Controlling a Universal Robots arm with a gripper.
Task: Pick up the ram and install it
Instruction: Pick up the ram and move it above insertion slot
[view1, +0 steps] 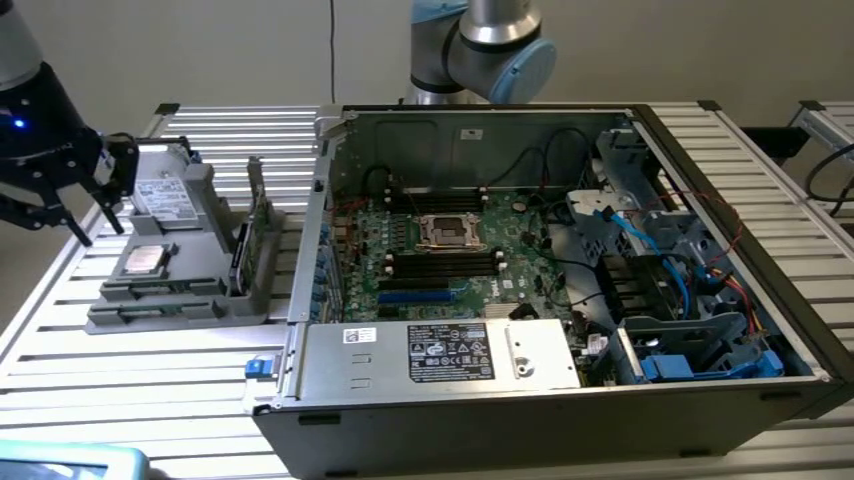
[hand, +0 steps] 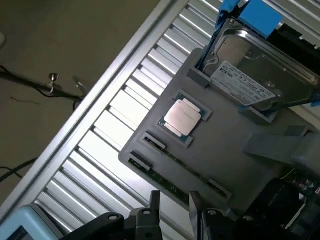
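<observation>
While the ram (hand: 167, 181) lies slotted, its holder (hand: 225, 145) bears a processor (hand: 182, 117).

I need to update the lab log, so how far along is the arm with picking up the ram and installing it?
Nothing looks done yet: the ram lies in its groove at the edge of the gray tray, outside the computer case. The claw hangs open right over it, holding nothing. Left: the grasp, the carry, and seating it in a motherboard slot.

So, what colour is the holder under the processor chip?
The holder is plain grey; the wrist view shows it best.
</observation>
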